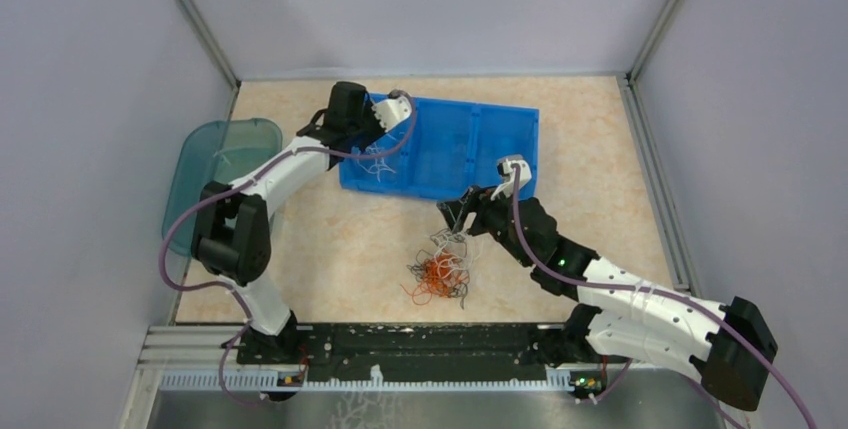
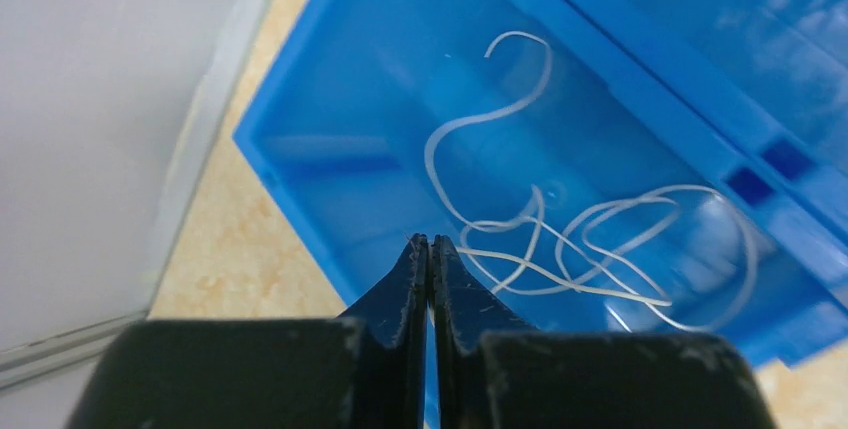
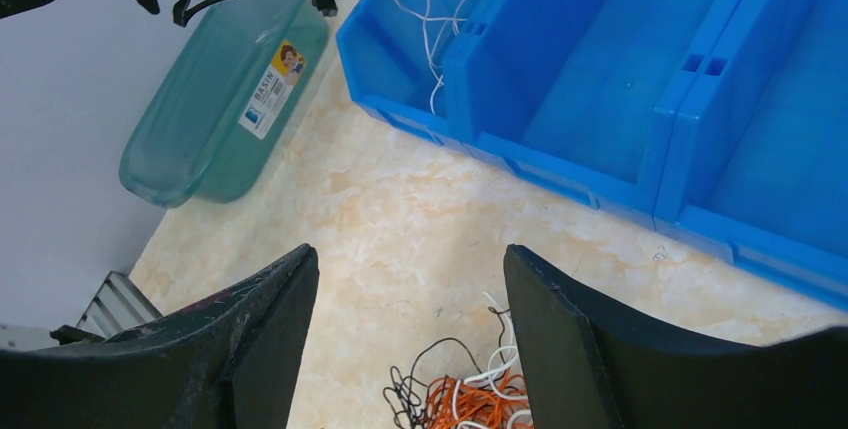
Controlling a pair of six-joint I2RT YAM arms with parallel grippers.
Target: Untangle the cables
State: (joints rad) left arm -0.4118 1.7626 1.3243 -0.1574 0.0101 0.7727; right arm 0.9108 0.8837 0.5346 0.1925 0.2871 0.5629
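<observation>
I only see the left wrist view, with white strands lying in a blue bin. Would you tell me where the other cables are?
Observer: The main tangle, mostly red-orange with white and black strands, lies on the table in front of the blue bin.
Operator: Thank you. Where is the right gripper?
Observer: The right gripper is open above the far side of that tangle, with nothing between its fingers.
Operator: Is anything else near the bin?
Observer: A translucent green basin sits at the table's left edge.
</observation>
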